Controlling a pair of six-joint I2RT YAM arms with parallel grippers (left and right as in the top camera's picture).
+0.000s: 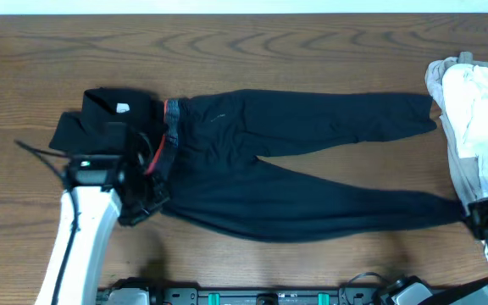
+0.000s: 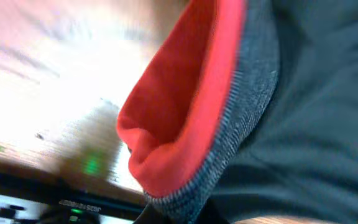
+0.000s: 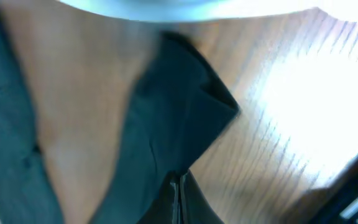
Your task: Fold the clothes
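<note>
From above, the long dark trousers point(image 1: 219, 161) stretch across the brown table point(image 1: 269, 51), the near side held up by both grippers. The waistband point(image 1: 170, 135) is at the left and both legs point to the right. A folded black shirt point(image 1: 100, 119) sits just left of the waistband and touches it. A heap of white clothes point(image 1: 477, 102) lies at the far right, by the end of the top leg. The left gripper point(image 1: 146, 199) sits on the near corner of the waistband. The right gripper point(image 1: 485, 219) is at the end of the bottom leg, near the white heap.

The left wrist camera is very close and blurry. The waistband point(image 2: 191, 99) fills the middle, red inside with a grey knit edge. It is bunched into a fold. Dark trouser cloth point(image 2: 328, 124) covers the right side, and the table point(image 2: 48, 74) shows at the left. The jaws hardly show here, but they are squeezed tight on the waistband corner.

In the right wrist camera, the end of one trouser leg point(image 3: 173, 118) runs up from the bottom of the picture. The right gripper point(image 3: 179, 199) has its jaws pressed together with only a thin line between them. The dark cloth is pinched there. The other leg lies along the left edge, with bare table point(image 3: 278, 124) on the right.
</note>
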